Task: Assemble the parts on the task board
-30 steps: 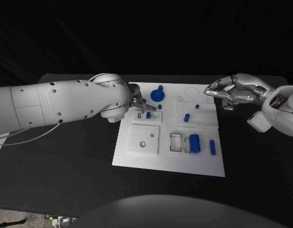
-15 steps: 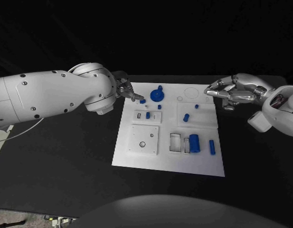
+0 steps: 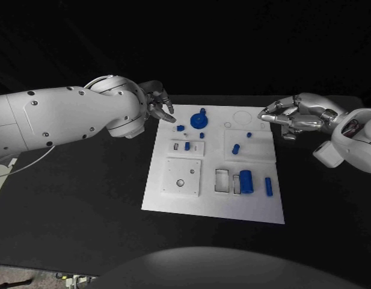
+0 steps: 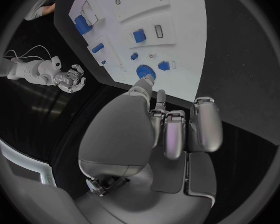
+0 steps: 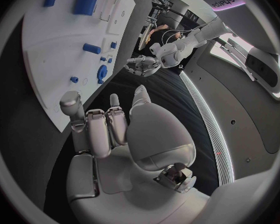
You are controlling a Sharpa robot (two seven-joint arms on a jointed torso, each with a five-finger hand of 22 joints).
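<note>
Compared with a second ago, the left robot hand (image 3: 160, 107) has pulled back from over the task board (image 3: 216, 208): then it hovered above the small raised plate with the short blue peg (image 3: 187, 146), now it sits just off the board's far left corner, over the black tabletop (image 3: 81, 205). Its silver fingers are partly extended and slightly apart, and nothing shows between them. The right robot hand (image 3: 291, 115) has not moved; it hangs beside the board's far right corner, fingers curled loosely, and whether it holds anything cannot be told.

The task board is a flat, matte white rectangle lying in the middle of the tabletop. On it lie smooth blue parts: a round knob-like piece (image 3: 200, 120) near the far edge, a small stud (image 3: 180, 127) just beside the left hand's fingertips, a fat cylinder (image 3: 247, 181) by a rectangular slot, and a slim rod (image 3: 269, 187) near the right edge. A square white plate (image 3: 183, 177) with a small hole sits toward the near left corner.

The smallest blue pieces are short pegs and studs. The left arm's bulky white shell (image 3: 55, 123) hides the tabletop behind it.
</note>
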